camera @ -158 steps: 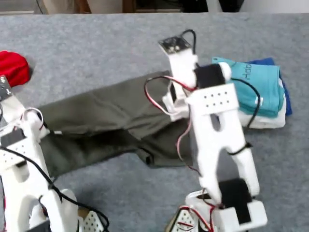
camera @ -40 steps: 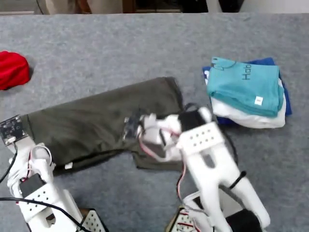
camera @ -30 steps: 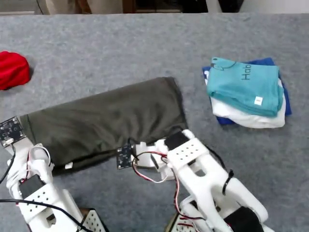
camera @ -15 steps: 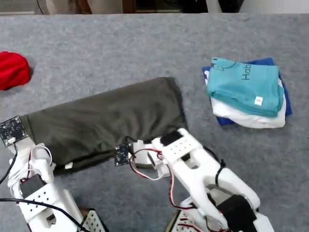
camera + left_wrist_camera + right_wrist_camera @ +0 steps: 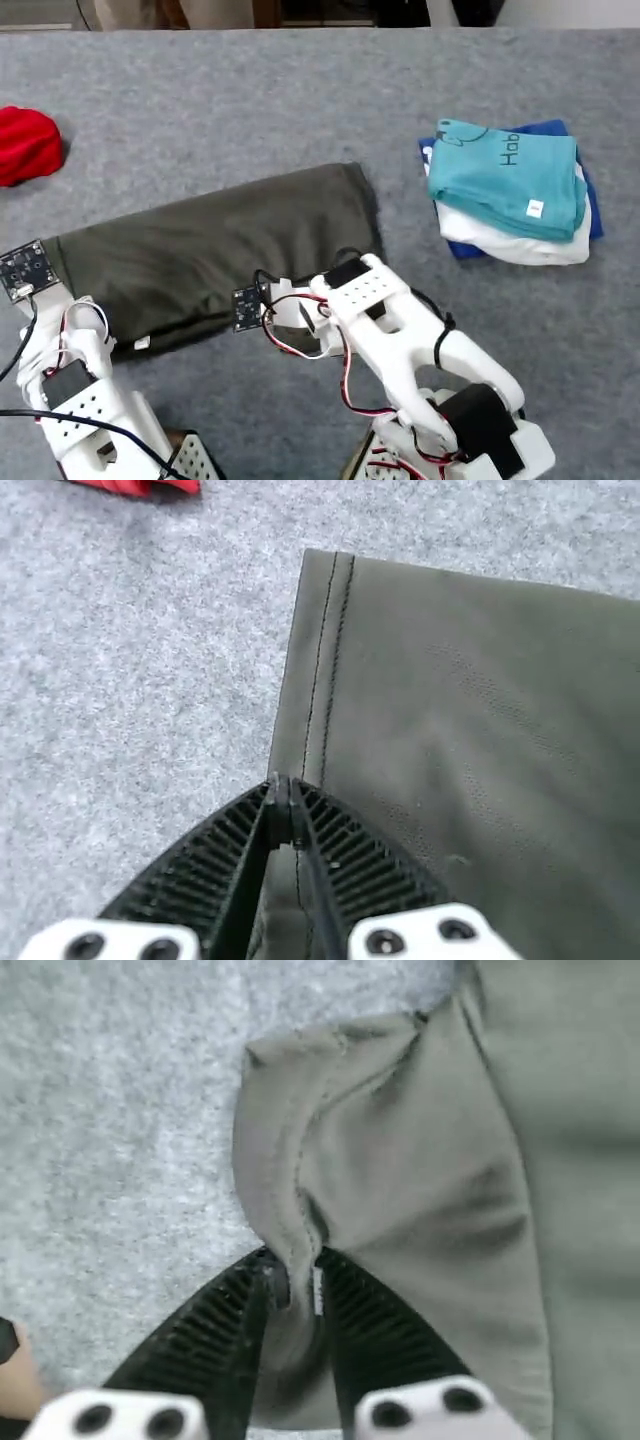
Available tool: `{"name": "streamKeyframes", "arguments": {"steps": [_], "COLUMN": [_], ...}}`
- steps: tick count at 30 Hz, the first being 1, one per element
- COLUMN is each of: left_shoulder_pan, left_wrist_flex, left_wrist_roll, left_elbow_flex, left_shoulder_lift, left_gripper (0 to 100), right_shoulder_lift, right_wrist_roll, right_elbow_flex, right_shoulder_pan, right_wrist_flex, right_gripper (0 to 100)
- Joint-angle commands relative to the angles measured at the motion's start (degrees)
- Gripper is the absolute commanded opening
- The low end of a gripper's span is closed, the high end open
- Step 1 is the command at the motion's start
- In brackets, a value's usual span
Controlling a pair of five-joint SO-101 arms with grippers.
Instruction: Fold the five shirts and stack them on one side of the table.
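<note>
An olive shirt [image 5: 220, 250] lies as a long folded band across the middle of the grey table, slanting from near left to far right. My left gripper [image 5: 287, 798] is shut on the stitched hem at the olive shirt's [image 5: 450, 700] left end. My right gripper [image 5: 292, 1282] is shut on a bunched fold of the olive shirt [image 5: 420, 1160] at its near edge; in the high view the right gripper [image 5: 288, 318] sits at the middle of that near edge. At the right, a teal folded shirt [image 5: 505, 175] tops a stack with a white shirt [image 5: 520, 245] and a blue one [image 5: 592, 205].
A crumpled red shirt [image 5: 25, 143] lies at the far left edge, and the red shirt [image 5: 130, 485] also shows beyond the olive hem. Bare grey table [image 5: 300, 90] stretches behind the olive shirt and between it and the stack.
The right arm has come from the shirt's far right end back to its near edge and slid a little left there. The shirt's lower flap is now folded in. The left arm has moved a little and come lower.
</note>
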Motion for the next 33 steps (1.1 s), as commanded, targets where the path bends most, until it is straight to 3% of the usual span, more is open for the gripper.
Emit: {"name": "streamKeyframes", "arguments": {"steps": [1, 5, 11, 19, 25, 33], "left_shoulder_pan": [0.35, 0.35, 0.7, 0.7, 0.7, 0.7], "left_wrist_flex": [-1.05, -1.32, -1.41, -1.41, -1.41, -1.41], "left_wrist_roll": [0.18, 0.18, 0.18, 0.18, 0.18, 0.18], "left_elbow_flex": [-0.35, -0.26, -0.26, -0.26, -0.26, -0.26], "left_shoulder_lift": [-0.66, -0.66, -0.4, -0.48, -0.4, -0.4], "left_gripper": [2, 2, 2, 2, 2, 2], "right_shoulder_lift": [1.19, 1.1, 3.65, 28.62, 45.32, 61.67], "right_wrist_roll": [-0.7, -0.7, -0.35, 1.67, 8.0, 9.85], "right_elbow_flex": [-0.22, -4.0, -23.08, -58.24, -85.67, -108.0], "right_shoulder_pan": [0.31, 4.18, 7.43, 7.69, 7.25, 6.64], "right_wrist_flex": [0.18, 1.93, 14.24, 26.37, 36.22, 43.87], "right_gripper": [0.2, 0.2, 0.1, 0.1, 0.1, 3.3]}}
